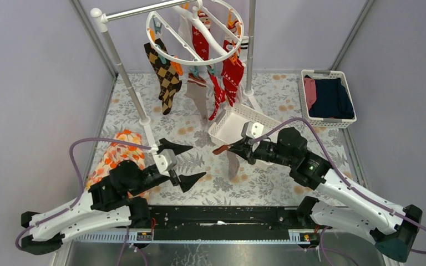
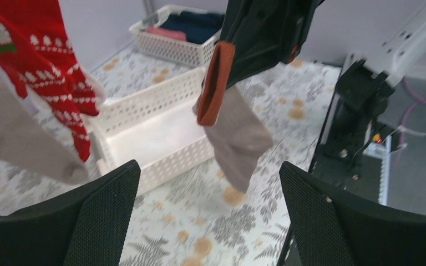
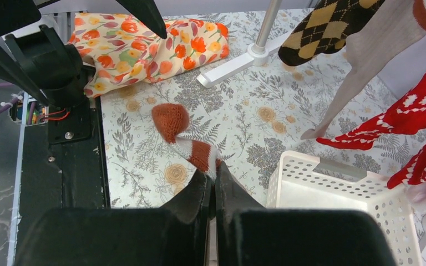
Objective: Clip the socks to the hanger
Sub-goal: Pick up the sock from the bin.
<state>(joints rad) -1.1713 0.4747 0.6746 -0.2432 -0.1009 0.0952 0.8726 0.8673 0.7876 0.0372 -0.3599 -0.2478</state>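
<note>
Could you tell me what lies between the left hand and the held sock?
Only bare floral tablecloth separates the left hand from the sock, in top view.

The left arm [image 1: 72, 217] and right arm [image 1: 360, 200] had white links, black joints, black pointed fingers [image 1: 193, 180] and looping purple cables [image 1: 97, 140].

Clear tabletop [image 1: 216, 188] lies between the left gripper [image 1: 198, 161], jaws spread, and the right gripper [image 1: 230, 148]. The right gripper is clamped on a taupe sock [image 1: 233, 165] that dangles into that gap. Just behind the right gripper, the empty white basket [image 1: 222, 128] blocks the way. Above it, socks [image 1: 232, 75] hung from the hanger [image 1: 195, 62] form a curtain. The pole's foot [image 1: 150, 133] and floral cloth [image 1: 111, 158] crowd the left side.
</note>
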